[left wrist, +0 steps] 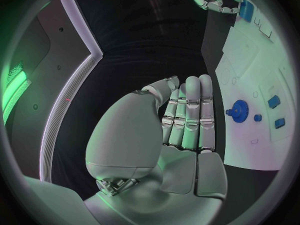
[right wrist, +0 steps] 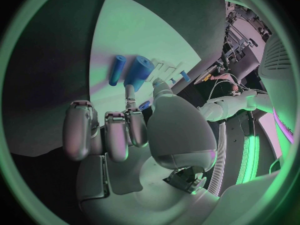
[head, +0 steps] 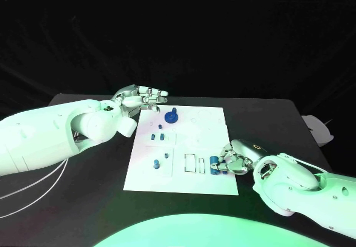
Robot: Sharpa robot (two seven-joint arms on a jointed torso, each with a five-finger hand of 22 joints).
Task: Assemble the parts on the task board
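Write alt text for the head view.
The right hand rests on blue parts at the white task board's near right edge, while the left hand hovers empty at its far left corner, near a blue gear.

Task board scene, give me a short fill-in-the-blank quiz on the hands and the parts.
1. The task board is the colour ____.
2. The blue gear lies nearest the ____ hand.
3. The right hand is at the board's ____ edge, its fingers at a blue cylinder.
4. The left hand holds ____.

Missing words: white; left; right; nothing
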